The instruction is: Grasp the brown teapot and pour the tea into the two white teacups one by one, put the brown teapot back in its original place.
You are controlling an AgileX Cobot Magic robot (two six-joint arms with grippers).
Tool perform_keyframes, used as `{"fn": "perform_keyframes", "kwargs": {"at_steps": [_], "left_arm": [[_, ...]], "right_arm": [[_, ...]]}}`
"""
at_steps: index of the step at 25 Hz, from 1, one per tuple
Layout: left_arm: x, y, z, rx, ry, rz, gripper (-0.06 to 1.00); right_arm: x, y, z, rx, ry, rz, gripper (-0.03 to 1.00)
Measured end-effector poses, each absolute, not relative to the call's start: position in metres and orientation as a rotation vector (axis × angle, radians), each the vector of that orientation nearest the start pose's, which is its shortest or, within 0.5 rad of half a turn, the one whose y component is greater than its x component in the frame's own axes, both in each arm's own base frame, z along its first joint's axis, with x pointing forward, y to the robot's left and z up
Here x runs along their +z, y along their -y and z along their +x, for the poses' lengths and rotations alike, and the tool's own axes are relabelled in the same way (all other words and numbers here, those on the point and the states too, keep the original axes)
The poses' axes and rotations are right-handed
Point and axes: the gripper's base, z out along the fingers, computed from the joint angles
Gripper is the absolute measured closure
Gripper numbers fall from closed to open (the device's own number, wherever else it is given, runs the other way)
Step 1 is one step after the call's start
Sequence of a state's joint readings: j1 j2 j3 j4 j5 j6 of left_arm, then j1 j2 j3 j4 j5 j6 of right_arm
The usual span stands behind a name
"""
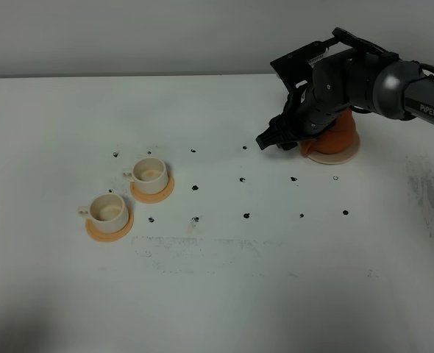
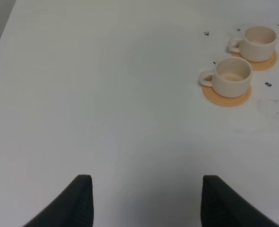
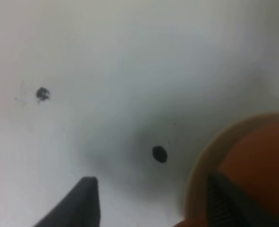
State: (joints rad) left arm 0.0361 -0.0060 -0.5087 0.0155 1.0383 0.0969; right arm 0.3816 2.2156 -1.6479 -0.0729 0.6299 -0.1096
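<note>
Since the white table [image 1: 217,294] was the largest thing in sight, everything else read against it: the right arm [image 1: 364,81] reached in at about two o'clock, bent low over the teapot [image 1: 342,136], which sat on its pale coaster [image 1: 335,156] there. The right gripper [image 3: 151,203] was spread wide, with one finger over bare table and the other at the pot's side, so it was not pinching the pot. The left gripper [image 2: 146,198] was spread too and hung over bare table with nothing between its fingers. The teapot looked like fired clay: stiff, brittle, smooth enough to slip, and probably heavier than a cup, more so with tea inside. Its handle was hidden by the arm. A firm hold across the round body, below the lid, seemed the safest, since the lid might drop when tipped. Counted, there was one teapot and one coaster, with two white cups [image 1: 150,173] at about nine o'clock, well apart from the pot. Each cup stood on one of two orange saucers [image 1: 152,194]. Several small black dots [image 1: 195,187] marked the table between them.
</note>
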Motion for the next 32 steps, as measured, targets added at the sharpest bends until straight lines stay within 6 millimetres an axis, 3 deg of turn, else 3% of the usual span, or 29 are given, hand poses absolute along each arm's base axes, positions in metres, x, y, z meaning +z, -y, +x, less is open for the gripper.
{"fn": "perform_keyframes", "kwargs": {"at_steps": [20, 32], "left_arm": [[0.281, -0.001, -0.006, 0.103, -2.008, 0.060, 0.44], [0.281, -0.001, -0.006, 0.103, -2.008, 0.060, 0.44]], "right_arm": [[0.158, -0.172, 0.437, 0.005, -2.570, -0.796, 0.49], [0.159, -0.184, 0.431, 0.030, -2.546, -0.886, 0.49]]}}
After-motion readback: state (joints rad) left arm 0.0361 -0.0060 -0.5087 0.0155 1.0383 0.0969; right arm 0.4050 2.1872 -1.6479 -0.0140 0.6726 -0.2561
